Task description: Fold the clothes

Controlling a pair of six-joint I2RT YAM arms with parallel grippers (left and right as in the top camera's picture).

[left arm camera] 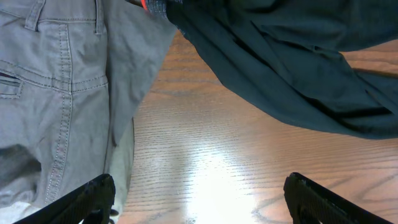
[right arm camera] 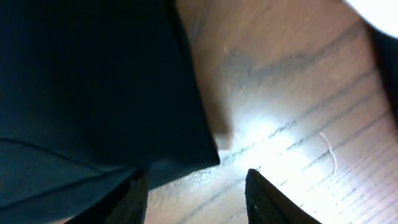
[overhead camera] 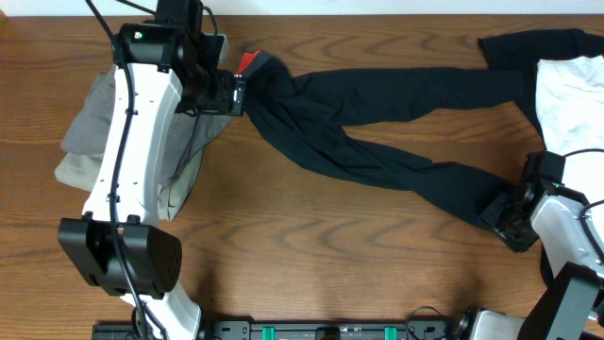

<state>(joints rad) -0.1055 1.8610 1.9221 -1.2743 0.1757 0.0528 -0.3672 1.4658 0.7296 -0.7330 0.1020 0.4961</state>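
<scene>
The long black trousers (overhead camera: pixel 377 142) lie stretched across the table, the red-lined waistband (overhead camera: pixel 248 62) at the back left and the leg ends at the front right. My left gripper (overhead camera: pixel 234 94) sits by the waistband. In the left wrist view it is open (left arm camera: pixel 199 190) over bare wood, with the black trousers (left arm camera: pixel 292 68) beyond it. My right gripper (overhead camera: pixel 507 215) is at a leg end. In the right wrist view it is open (right arm camera: pixel 196 183), with the black leg hem (right arm camera: pixel 93 93) lying over its left finger.
Grey and beige garments (overhead camera: pixel 90 132) lie piled under my left arm, and grey trousers (left arm camera: pixel 56 93) show in the left wrist view. A white garment (overhead camera: pixel 571 94) and another black garment (overhead camera: pixel 528 45) lie at the back right. The table's front edge is close to both arm bases.
</scene>
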